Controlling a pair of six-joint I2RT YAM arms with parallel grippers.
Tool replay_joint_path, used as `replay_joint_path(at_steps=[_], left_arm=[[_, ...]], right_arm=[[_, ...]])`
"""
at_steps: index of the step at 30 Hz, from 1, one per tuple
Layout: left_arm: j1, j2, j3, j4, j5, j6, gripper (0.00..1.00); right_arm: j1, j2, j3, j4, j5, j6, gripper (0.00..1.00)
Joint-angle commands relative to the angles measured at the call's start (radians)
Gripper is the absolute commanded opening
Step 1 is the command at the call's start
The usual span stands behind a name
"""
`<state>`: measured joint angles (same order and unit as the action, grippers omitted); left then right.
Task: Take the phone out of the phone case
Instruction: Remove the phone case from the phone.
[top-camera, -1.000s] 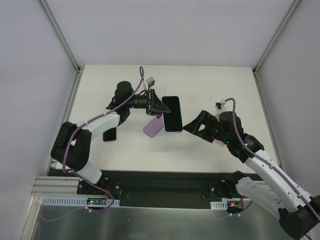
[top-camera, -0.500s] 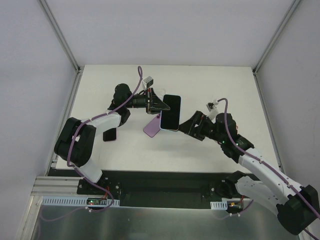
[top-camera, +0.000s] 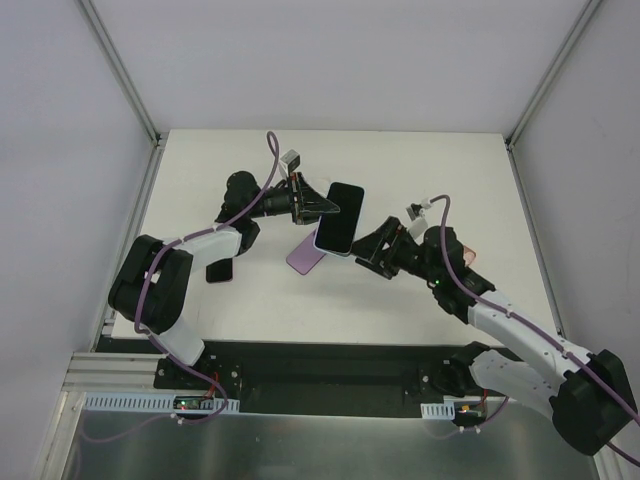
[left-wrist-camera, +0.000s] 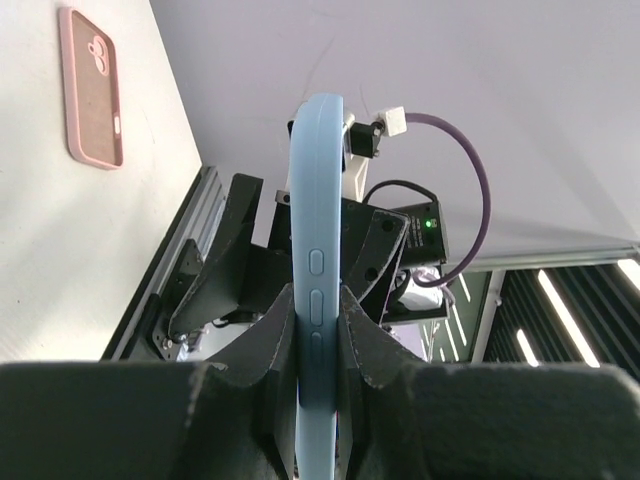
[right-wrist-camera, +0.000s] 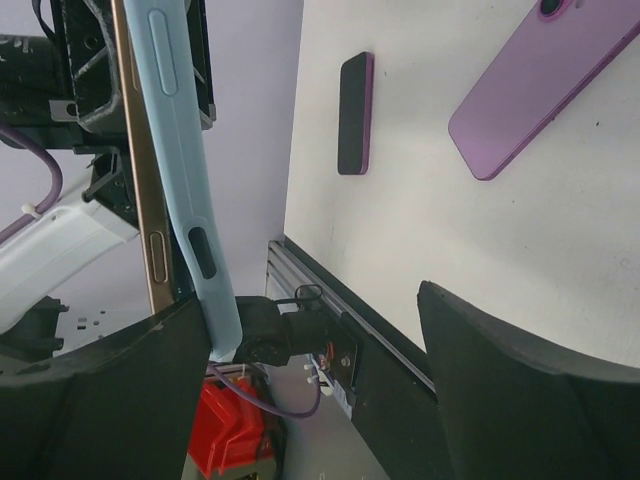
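My left gripper (top-camera: 322, 208) is shut on the phone in its light blue case (top-camera: 340, 217) and holds it tilted above the table. In the left wrist view the case edge (left-wrist-camera: 316, 230) stands upright between the closed fingers (left-wrist-camera: 265, 345). My right gripper (top-camera: 368, 246) is open just right of the phone's lower corner. In the right wrist view the blue case (right-wrist-camera: 180, 170) and the phone's gold side (right-wrist-camera: 138, 180) sit beside the left finger (right-wrist-camera: 100, 400), with the gripper (right-wrist-camera: 315, 385) open and empty.
A purple phone case (top-camera: 307, 252) lies flat on the table below the held phone; it also shows in the right wrist view (right-wrist-camera: 540, 85). A small dark phone (top-camera: 219, 269) lies on the table farther left.
The left gripper has tilted the cased phone toward the right. The right gripper has moved left, up to the phone's lower corner.
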<state>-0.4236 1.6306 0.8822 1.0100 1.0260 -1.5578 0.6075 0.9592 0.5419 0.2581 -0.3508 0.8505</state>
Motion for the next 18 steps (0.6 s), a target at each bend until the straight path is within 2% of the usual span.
replay_joint_path(at_steps=[1,7,13,16,18], left_arm=[[-0.063,-0.021,-0.028,0.090,0.045,-0.012,0.00],[-0.080,-0.025,-0.074,0.104,0.025,-0.001,0.00],[-0.081,-0.017,-0.092,0.107,0.031,0.018,0.00],[-0.083,-0.011,-0.107,0.105,0.025,0.027,0.00],[-0.083,-0.012,-0.118,0.104,0.022,0.033,0.00]], right_arm=[[0.005,0.030,0.105,0.182,0.151,0.047,0.82],[-0.006,0.091,0.191,0.216,0.138,0.065,0.80],[-0.031,0.160,0.214,0.371,0.102,0.154,0.78],[-0.031,0.184,0.216,0.446,0.102,0.194,0.70],[-0.029,0.188,0.216,0.472,0.107,0.203,0.59]])
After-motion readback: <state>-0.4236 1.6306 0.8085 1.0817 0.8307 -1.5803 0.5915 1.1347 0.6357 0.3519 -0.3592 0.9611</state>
